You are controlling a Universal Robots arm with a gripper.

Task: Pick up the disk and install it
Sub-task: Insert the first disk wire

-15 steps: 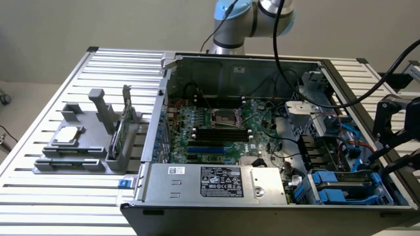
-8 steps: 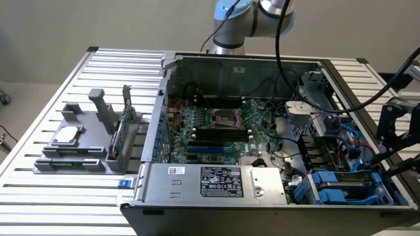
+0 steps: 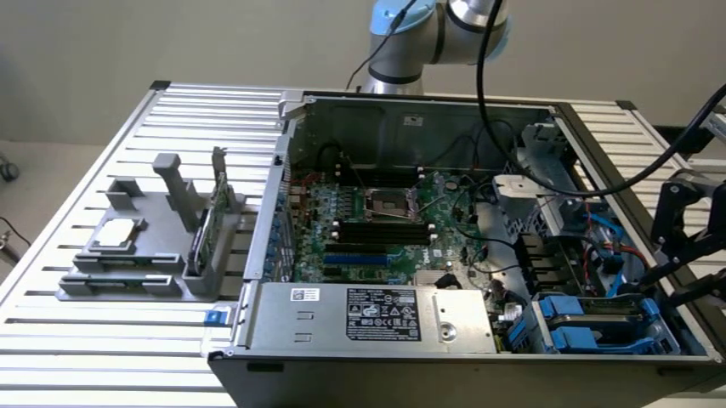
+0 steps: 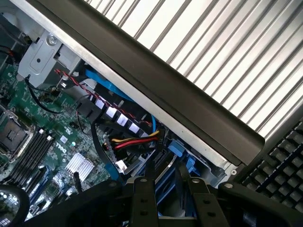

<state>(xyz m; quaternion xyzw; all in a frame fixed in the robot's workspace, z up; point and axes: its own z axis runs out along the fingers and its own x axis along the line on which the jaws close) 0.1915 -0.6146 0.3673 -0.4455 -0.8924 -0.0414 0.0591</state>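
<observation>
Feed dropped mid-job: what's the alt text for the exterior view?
The gripper hangs beside the blue-framed disk in the corner of an open computer case, at the exterior view's lower right; the case lies on a slatted metal table. At the exterior view's left, a grey fixture holds a silver chip and an upright green card.

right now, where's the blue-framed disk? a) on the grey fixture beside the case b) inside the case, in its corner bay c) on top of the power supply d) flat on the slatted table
b: the disk is inside the open case, in the corner bay at the exterior view's lower right, close by the gripper.
</observation>
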